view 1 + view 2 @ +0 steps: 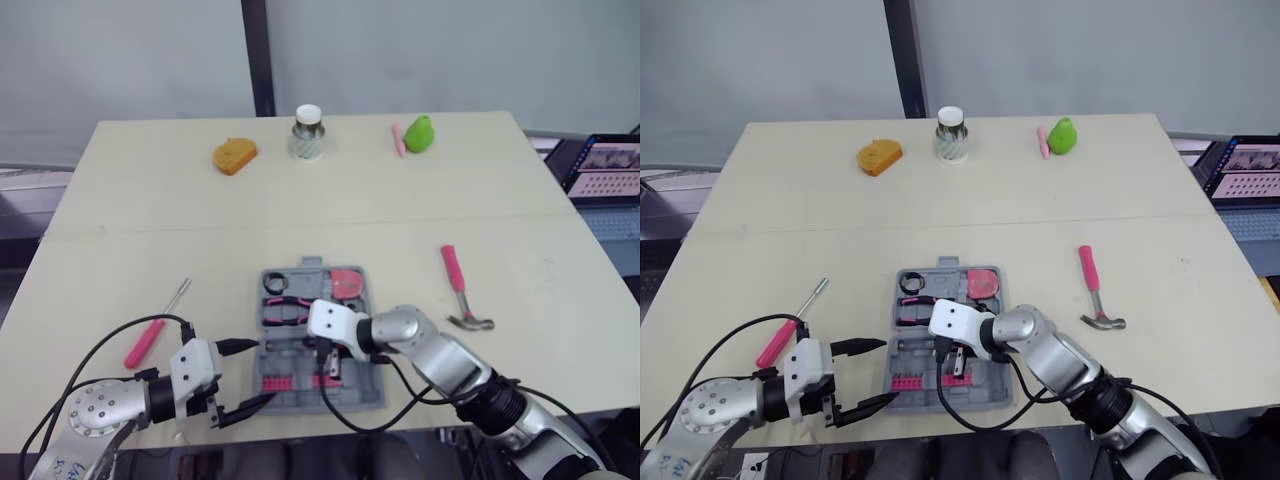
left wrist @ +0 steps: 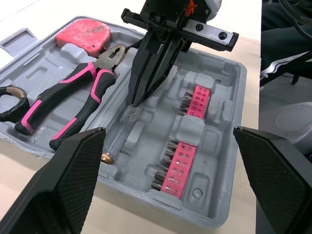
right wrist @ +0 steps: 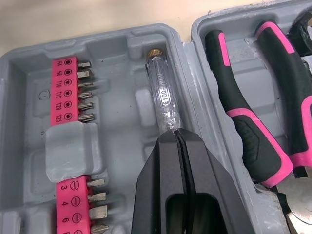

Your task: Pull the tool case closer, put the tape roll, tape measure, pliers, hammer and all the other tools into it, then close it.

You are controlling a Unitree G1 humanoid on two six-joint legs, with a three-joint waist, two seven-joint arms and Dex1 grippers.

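Bright, even light, seemingly from overhead, washes the pale table (image 1: pixel 300 215); shadows beside the hammer (image 1: pixel 455 275) are soft and faint. The grey tool case (image 2: pixel 214 146) carries a mild sheen.

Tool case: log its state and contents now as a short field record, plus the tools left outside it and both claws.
tool case: open, both halves lying flat
inside: tape roll, pliers, tape measure, clear-handled screwdriver, pink bit strips
outside: hammer to the case's right; pink-handled screwdriver to its left
right claw: shut, tips on the clear-handled screwdriver's end
left claw: open, beside the case's left edge, holding nothing
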